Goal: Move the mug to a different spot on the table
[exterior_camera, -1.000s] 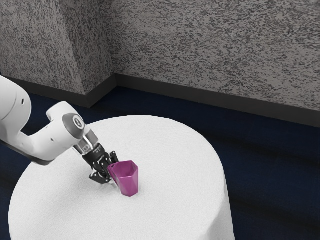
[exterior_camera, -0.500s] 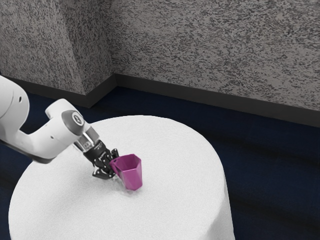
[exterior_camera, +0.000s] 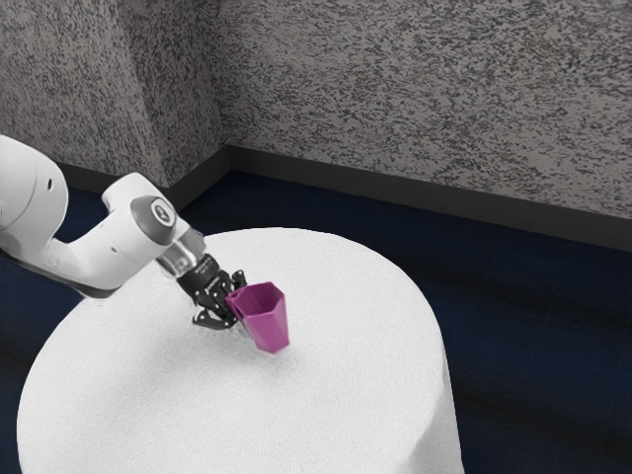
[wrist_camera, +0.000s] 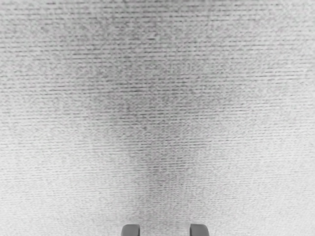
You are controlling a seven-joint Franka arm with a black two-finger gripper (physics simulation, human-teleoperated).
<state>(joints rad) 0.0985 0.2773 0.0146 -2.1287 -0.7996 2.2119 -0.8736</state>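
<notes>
gripper (exterior_camera: 221, 310) was low over table (exterior_camera: 355, 405), toward the exterior view's left of table's middle | grip: could not tell whether open or closed | mug (exterior_camera: 265, 317) sat tilted against gripper's exterior-view right side, near table's middle | counts: 1 mug, 1 gripper, 1 table

Speckled grey walls (exterior_camera: 415, 89), dark blue floor (exterior_camera: 533, 296), round white table (exterior_camera: 346, 415).
</notes>
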